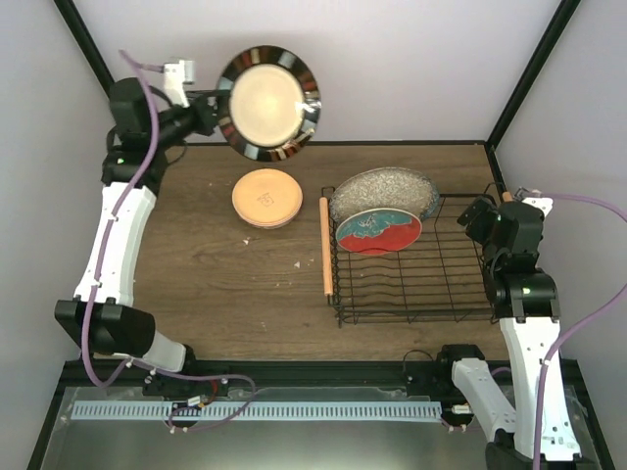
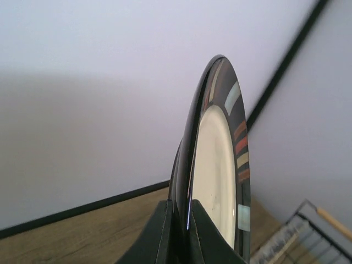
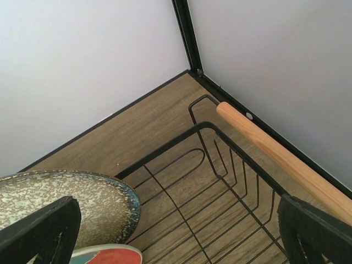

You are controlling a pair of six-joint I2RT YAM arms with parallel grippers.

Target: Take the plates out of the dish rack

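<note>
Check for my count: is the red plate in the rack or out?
In: the red plate stands tilted within the dish rack's wires.

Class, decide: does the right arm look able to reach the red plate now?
Probably yes: the open right gripper hangs over the bare end of the dish rack, nothing between it and the red plate.

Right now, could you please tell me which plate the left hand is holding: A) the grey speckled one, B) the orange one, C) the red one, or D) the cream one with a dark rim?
D: the left hand grips the cream plate by its rim in the air; the grey plate and red plate sit in the rack, and the orange plate lies on the table.
</note>
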